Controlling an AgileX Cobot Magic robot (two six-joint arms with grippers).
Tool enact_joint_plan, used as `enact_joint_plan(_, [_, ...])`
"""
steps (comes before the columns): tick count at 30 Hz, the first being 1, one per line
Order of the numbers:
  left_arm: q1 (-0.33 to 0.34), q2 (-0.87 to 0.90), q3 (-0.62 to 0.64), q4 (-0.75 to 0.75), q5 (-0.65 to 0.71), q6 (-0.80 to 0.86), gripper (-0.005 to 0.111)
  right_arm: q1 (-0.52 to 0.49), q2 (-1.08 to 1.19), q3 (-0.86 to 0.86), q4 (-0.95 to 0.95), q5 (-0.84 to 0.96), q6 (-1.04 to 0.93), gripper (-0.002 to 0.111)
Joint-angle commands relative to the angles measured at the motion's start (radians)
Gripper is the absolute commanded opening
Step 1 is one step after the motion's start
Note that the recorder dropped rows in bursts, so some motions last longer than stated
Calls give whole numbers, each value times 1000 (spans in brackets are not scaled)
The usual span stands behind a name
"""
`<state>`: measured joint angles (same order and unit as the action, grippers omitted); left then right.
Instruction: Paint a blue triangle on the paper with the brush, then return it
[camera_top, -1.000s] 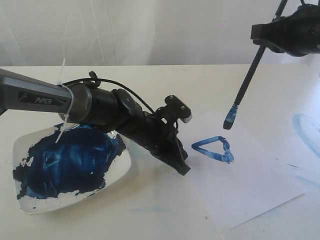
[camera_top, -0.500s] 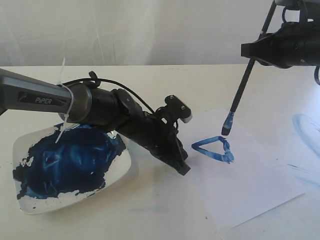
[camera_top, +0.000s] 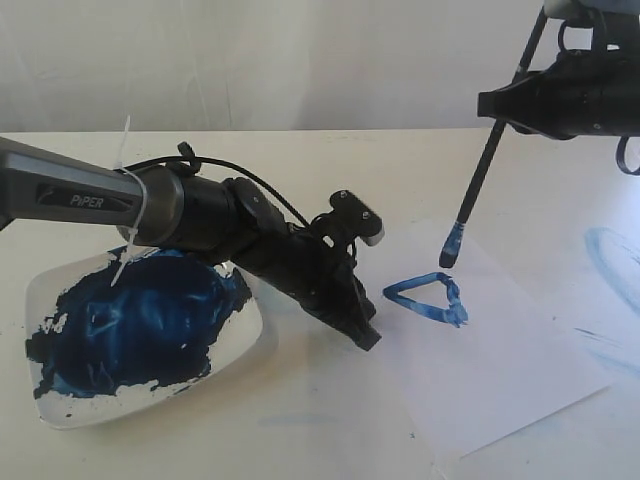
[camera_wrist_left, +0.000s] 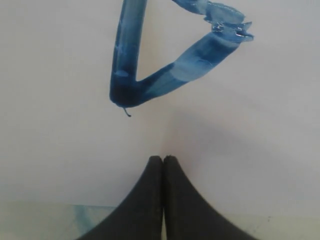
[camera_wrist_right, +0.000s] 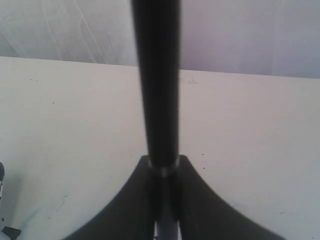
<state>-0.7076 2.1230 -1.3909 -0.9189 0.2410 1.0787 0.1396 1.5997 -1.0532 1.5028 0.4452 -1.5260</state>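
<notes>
Left of the blue triangle (camera_top: 425, 296), the left hand (camera_top: 366, 338) sits low over the paper (camera_top: 500, 370) edge, fingers together and empty; just beyond the triangle's right end hangs the brush (camera_top: 476, 185), judged light, stiff, slim and slippery, with the right hand (camera_top: 497, 103) clamped on its upper handle, sensibly clear of the wet bristles.

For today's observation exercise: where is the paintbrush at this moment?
In the exterior view the brush is at the upper right, tilted, clamped by the jaws of the right gripper, its blue tip hanging over the paper just beyond the blue triangle.
</notes>
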Motion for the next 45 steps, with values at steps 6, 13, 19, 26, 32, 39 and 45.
enact_joint_plan(6, [-3, -5, 2, -9, 14, 1, 0, -6, 37, -7, 57, 44, -40, 0])
enact_joint_plan(13, [-3, -5, 2, -9, 14, 1, 0, -6, 39, -7, 15, 36, -35, 0])
enact_joint_plan(19, [-3, -5, 2, -9, 14, 1, 0, -6, 26, -5, -68, 20, 46, 0])
enact_joint_plan(26, [-3, -5, 2, -9, 14, 1, 0, -6, 5, -5, -87, 17, 72, 0])
enact_joint_plan(32, [-3, -5, 2, -9, 14, 1, 0, -6, -1, -5, -142, 23, 135, 0])
enact_joint_plan(39, [-3, -5, 2, -9, 14, 1, 0, -6, -1, -5, -163, 42, 171, 0])
enact_joint_plan(45, [-3, -5, 2, -9, 14, 1, 0, -6, -1, -5, -241, 55, 252, 0])
